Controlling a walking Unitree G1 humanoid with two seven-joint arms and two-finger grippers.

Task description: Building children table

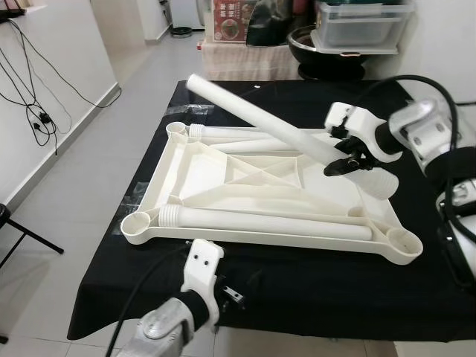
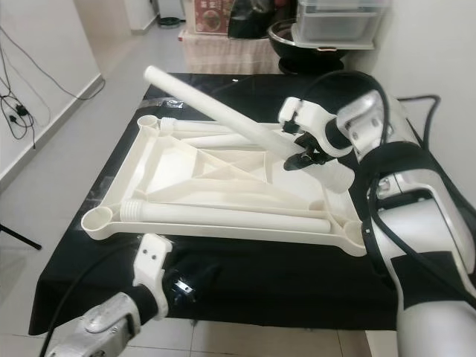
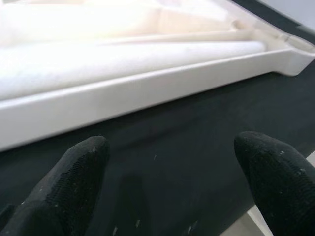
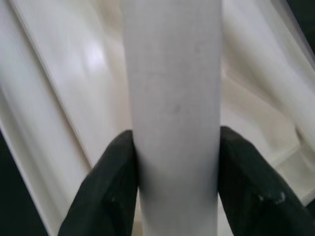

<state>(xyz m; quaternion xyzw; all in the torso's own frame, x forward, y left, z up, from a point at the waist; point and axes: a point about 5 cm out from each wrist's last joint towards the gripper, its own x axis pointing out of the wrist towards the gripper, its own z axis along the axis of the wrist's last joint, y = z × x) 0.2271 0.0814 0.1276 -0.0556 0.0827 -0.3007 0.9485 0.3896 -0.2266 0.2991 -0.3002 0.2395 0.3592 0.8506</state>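
A cream children's tabletop [image 1: 245,239] lies upside down on the black-clothed table [image 1: 312,290], with round leg sockets at its corners. One white leg [image 1: 275,222] rests inside along the near rim, and another [image 1: 245,138] lies at the far side. My right gripper [image 1: 343,160] is shut on a third white leg [image 1: 253,111], held slanted above the tabletop with its ribbed end [image 1: 379,183] low at the right. In the right wrist view both fingers [image 4: 110,191] press the leg [image 4: 172,98]. My left gripper [image 3: 172,182] hovers open over the black cloth, just in front of the near rim [image 3: 147,93].
A clear plastic box [image 1: 361,22] and a black bowl [image 1: 327,48] stand behind the table. Cables [image 1: 37,111] hang on the left wall. A black stand leg [image 1: 22,232] rests on the tiled floor at left. The table's front edge is right below my left arm.
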